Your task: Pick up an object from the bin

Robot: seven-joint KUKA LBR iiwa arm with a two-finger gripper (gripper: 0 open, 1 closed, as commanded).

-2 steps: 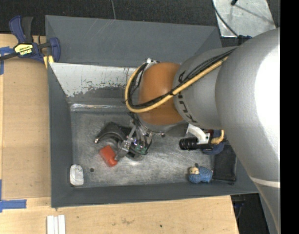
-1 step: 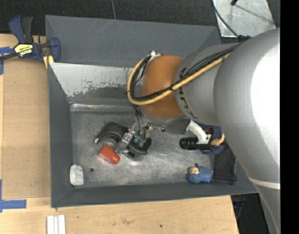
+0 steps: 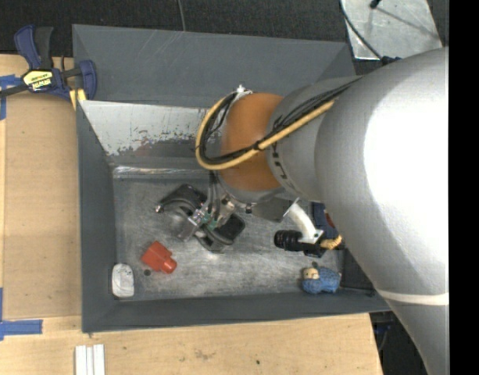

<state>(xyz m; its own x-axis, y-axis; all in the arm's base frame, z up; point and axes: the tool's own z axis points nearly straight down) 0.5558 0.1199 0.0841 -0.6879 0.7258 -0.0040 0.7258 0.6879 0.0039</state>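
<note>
My gripper is low in the middle of the bin, under the orange wrist cover. A black and grey curved thing lies against its left side, too close for me to tell whether they touch. Down to the left on the bin floor lies a small red block-like thing, apart from the gripper. To the gripper's right sits a black thing with a white handle-like part.
A white oval thing lies in the front left corner. A blue lumpy thing sits at the front right, with a small yellow piece above it. The big grey arm covers the bin's right side.
</note>
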